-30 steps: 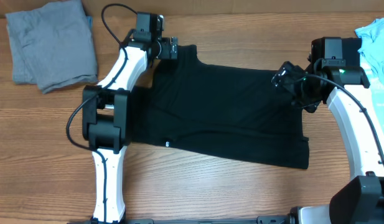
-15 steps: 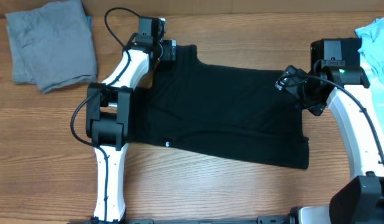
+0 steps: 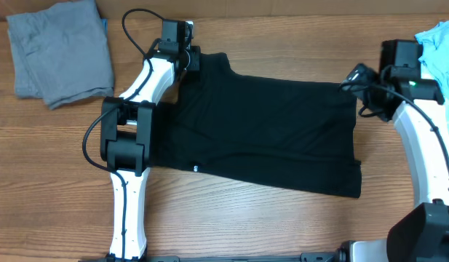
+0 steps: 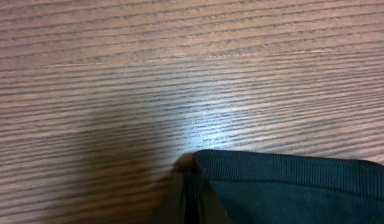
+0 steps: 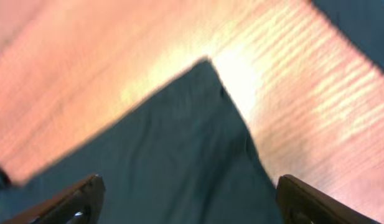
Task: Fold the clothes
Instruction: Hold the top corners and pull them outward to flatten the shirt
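T-shirt [image 3: 268, 131] flat on table [image 3: 246, 218] | left gripper [image 3: 192, 58] at its top-left corner | right gripper [image 3: 354, 77] at top-right corner | grey cloth [image 3: 60, 51] top left | blue cloth [image 3: 441, 45] top right

The small white mark [image 3: 196, 169] on the black short-sleeved fabric T-shirt [image 3: 268, 131] is too tiny to read; the left gripper [image 4: 188, 190], cropped by the bottom edge, perhaps pinches its hem; the right wrist view is blurred

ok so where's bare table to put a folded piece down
Bare table in front of the black T-shirt, between the left arm and right arm; more at left below the grey folded garment; a strip behind the shirt. Crowded at far right, where the light blue garment sits by the right arm.
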Available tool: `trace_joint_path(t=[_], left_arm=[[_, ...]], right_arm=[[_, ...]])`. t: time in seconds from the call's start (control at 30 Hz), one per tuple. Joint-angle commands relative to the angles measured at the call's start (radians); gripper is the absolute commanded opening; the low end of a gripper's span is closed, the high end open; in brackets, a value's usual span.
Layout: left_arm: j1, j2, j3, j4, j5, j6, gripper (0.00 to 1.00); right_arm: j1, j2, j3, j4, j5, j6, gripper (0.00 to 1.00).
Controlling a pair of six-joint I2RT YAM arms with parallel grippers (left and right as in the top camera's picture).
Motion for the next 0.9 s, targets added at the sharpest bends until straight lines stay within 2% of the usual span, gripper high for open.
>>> trace_joint_path(t=[0.0,0.1,0.2,0.37,0.53,0.87], left_arm=[[-0.002,0.021,0.017,-0.023,0.003,0.007,0.04],[-0.002,0.021,0.017,-0.047,0.003,0.007,0.04],[-0.002,0.021,0.017,-0.058,0.003,0.007,0.04],[-0.002,0.021,0.017,-0.067,0.003,0.007,0.04],[-0.002,0.021,0.016,-0.069,0.003,0.007,0.04],[-0.002,0.021,0.016,-0.072,0.004,0.006,0.04]], right_arm=[[-0.037,0.053,0.011,0.051,0.017,-0.043,0.91],[-0.060,0.128,0.011,0.107,-0.005,-0.085,0.91],[-0.069,0.212,0.017,0.141,-0.025,-0.126,0.98],[-0.072,0.323,0.019,0.241,-0.043,-0.182,1.00],[-0.072,0.386,0.019,0.351,-0.037,-0.240,0.98],[-0.067,0.504,0.019,0.396,-0.035,-0.266,0.92]])
